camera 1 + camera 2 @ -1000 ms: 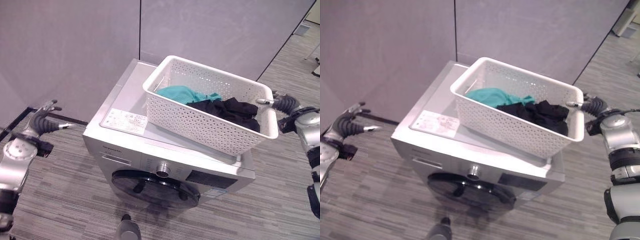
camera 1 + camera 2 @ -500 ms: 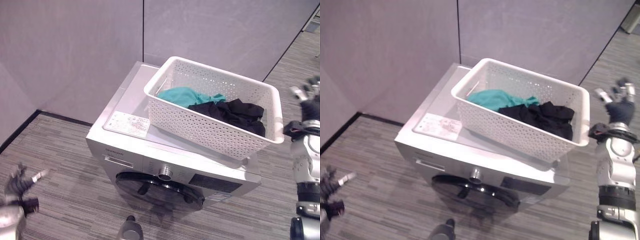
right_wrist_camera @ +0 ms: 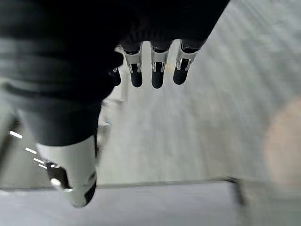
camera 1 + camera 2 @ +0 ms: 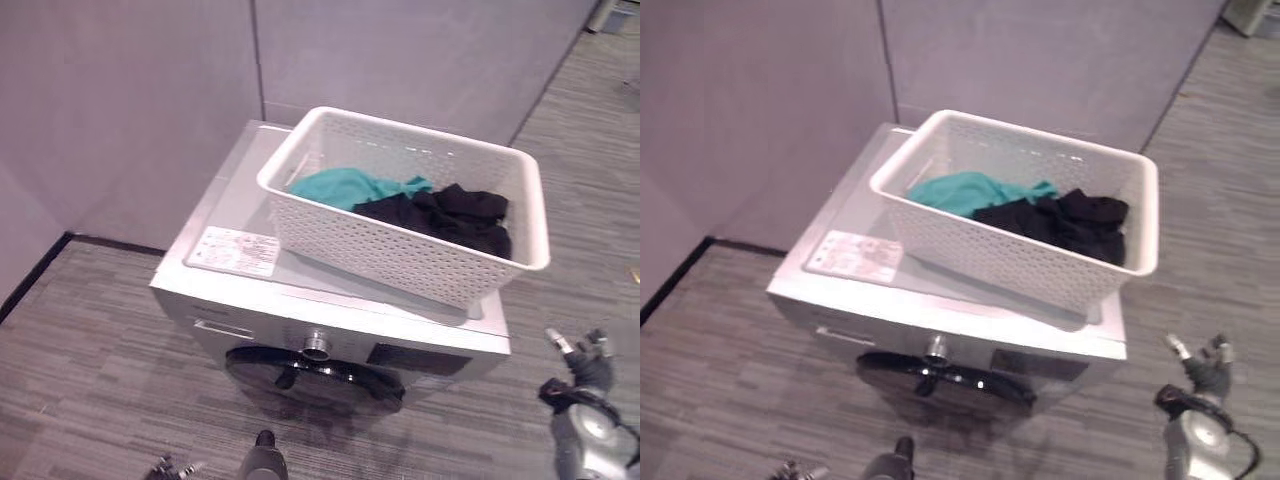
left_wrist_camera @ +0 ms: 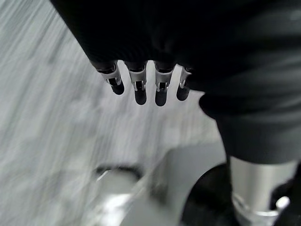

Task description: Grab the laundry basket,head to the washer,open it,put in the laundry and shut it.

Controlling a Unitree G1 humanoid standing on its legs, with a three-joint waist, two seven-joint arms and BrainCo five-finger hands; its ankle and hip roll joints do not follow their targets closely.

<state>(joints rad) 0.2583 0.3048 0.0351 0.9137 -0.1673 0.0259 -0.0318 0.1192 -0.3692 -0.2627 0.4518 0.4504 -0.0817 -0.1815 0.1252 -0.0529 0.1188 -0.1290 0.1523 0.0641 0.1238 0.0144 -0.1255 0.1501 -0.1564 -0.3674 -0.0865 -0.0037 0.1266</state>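
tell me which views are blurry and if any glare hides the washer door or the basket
Left and right wrist views: floor behind the fingers is motion-smeared, though the fingers read fairly well. Right eye view: softer overall, and the right hand is blurred. Left eye view: laundry basket and washer door read clearly, with small highlights only on the door rim.

Grey partition wall [image 4: 130, 90] — striped grey floor [image 4: 90, 340] below
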